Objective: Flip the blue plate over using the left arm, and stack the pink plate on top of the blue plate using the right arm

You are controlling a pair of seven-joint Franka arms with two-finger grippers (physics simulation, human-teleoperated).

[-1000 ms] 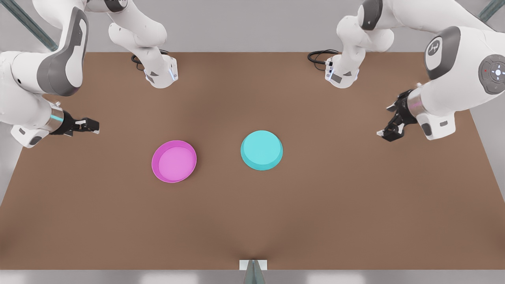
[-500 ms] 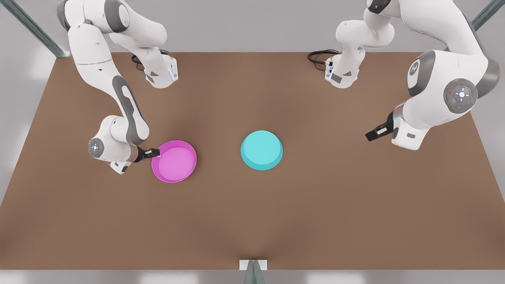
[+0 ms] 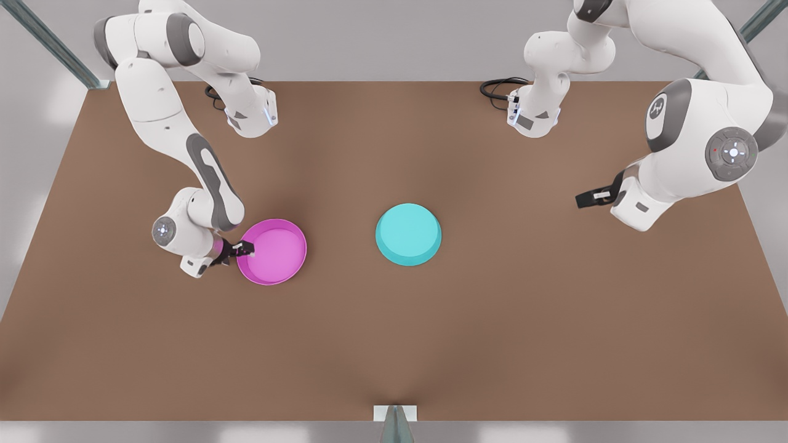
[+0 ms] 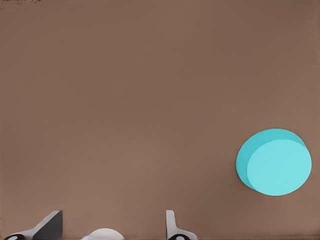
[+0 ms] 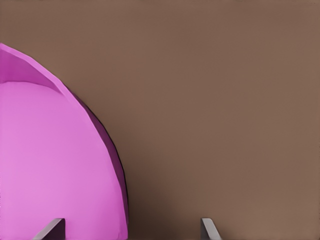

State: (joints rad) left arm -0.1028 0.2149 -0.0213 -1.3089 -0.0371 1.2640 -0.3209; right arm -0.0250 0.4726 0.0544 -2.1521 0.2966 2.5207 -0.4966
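Both arms are glossy white with rounded joints and dark grey panels. The left arm (image 3: 708,135) carries a white round logo on its grey panel and a round grey cap with lit dots; the right arm (image 3: 184,160) has a plain panel. Black cables coil at both bases

The pink plate (image 5: 55,165) is cut off by the frame.
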